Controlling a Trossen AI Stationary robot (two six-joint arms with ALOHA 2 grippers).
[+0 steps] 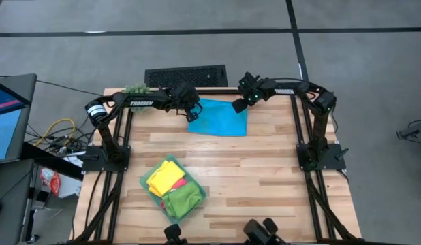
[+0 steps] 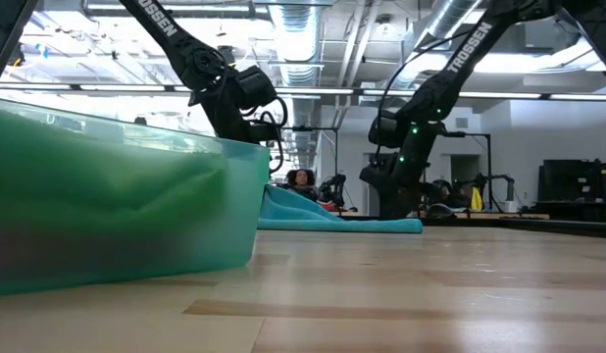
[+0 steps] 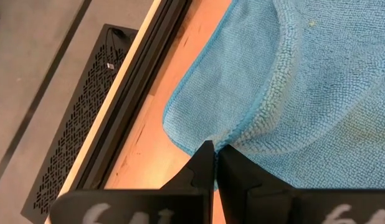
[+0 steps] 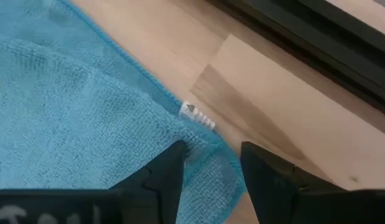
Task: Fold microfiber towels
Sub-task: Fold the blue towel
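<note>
Blue towel (image 1: 221,118), limp and light, best pinched at corners: left end effector (image 3: 215,163) pinches one, right end effector (image 4: 211,167) spread.

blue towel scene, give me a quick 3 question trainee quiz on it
1. True or false: the left pincer is shut on the blue towel.
2. Which towel colours lie in the tray? A) yellow, pink, green B) blue, pink C) yellow only
3. Fill in: the right pincer is ____ over the towel's corner near its white tag.

Key: 1 true; 2 A; 3 open
</note>
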